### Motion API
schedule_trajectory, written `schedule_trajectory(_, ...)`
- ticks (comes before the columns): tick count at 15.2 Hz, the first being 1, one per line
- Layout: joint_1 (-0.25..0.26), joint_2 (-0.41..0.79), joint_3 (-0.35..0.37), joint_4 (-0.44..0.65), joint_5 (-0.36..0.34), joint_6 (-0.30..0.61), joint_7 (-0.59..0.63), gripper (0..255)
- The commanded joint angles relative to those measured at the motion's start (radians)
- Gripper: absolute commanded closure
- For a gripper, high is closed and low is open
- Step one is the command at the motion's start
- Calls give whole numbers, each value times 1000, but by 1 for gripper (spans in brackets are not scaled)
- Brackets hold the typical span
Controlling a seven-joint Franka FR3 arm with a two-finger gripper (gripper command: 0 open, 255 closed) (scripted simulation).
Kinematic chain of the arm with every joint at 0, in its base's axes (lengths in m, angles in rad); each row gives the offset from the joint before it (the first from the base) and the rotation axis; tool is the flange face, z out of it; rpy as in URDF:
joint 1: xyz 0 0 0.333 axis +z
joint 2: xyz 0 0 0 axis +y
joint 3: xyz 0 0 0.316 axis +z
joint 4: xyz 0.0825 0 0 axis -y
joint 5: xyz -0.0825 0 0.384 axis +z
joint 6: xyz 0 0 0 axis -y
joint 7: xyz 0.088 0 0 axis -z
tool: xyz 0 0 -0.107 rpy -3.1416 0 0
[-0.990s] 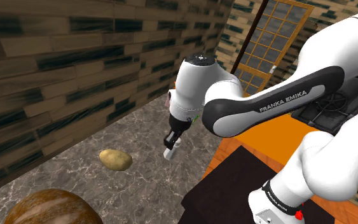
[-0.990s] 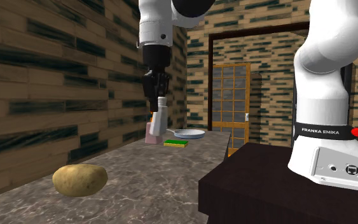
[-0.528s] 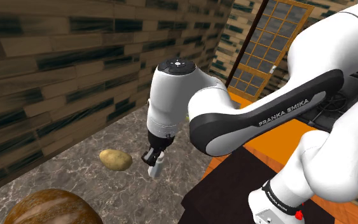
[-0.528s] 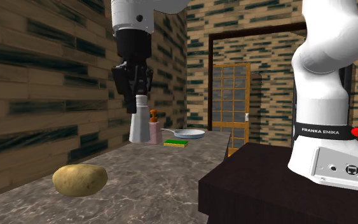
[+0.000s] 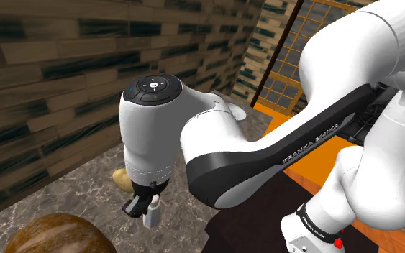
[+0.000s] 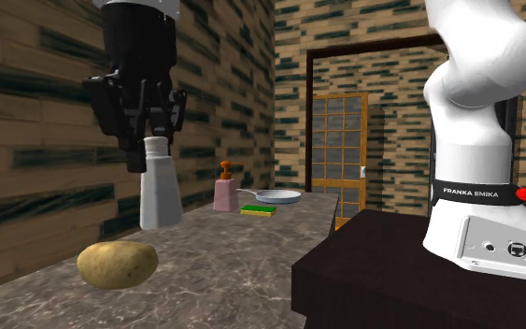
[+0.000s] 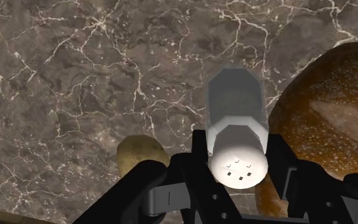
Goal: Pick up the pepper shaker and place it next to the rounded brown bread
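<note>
Bread (image 5: 53, 233), round and brown, is sitting at the seven o'clock corner of the shoulder view on a dark marbled counter (image 5: 85, 187). At its two o'clock a potato (image 5: 121, 180) is peeking out from behind the white arm. Just beyond, at the potato's five o'clock, the black gripper (image 5: 144, 208) is pointing down and clasping a pale shaker (image 5: 151, 214) by its neck. The fingers are closing only as far as the shaker's width allows. A dark stand (image 5: 265, 215) is filling the four o'clock area.

In the second exterior view the potato (image 6: 117, 264) is lying at eight o'clock on the counter (image 6: 223, 271). At its one o'clock the shaker (image 6: 160, 187) is hanging upright from the gripper (image 6: 157, 150), its wider base pointing down. Farther along, toward three o'clock of the shaker, a pink pump bottle (image 6: 224, 187) is standing. Next come a green and yellow sponge (image 6: 259, 211) and a pale frying pan (image 6: 275, 196), whose contents cannot be told from this angle. The stand (image 6: 382, 271) is occupying five o'clock.

Looking along the gripper (image 7: 238, 159), the shaker (image 7: 237, 137) is showing a capped top with small holes. It is being pinched between the two fingers (image 7: 199, 149). Below it the potato (image 7: 142, 156) is lying on one side and the bread (image 7: 327, 121) on the other, over the counter (image 7: 75, 76).
</note>
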Motion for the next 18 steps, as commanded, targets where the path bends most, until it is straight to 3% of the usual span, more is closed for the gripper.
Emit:
schedule_trajectory(1, 37, 55, 8, 67, -30, -30, 56, 255)
schedule_trajectory(18, 81, 209, -51, 21, -163, 138, 158, 255)
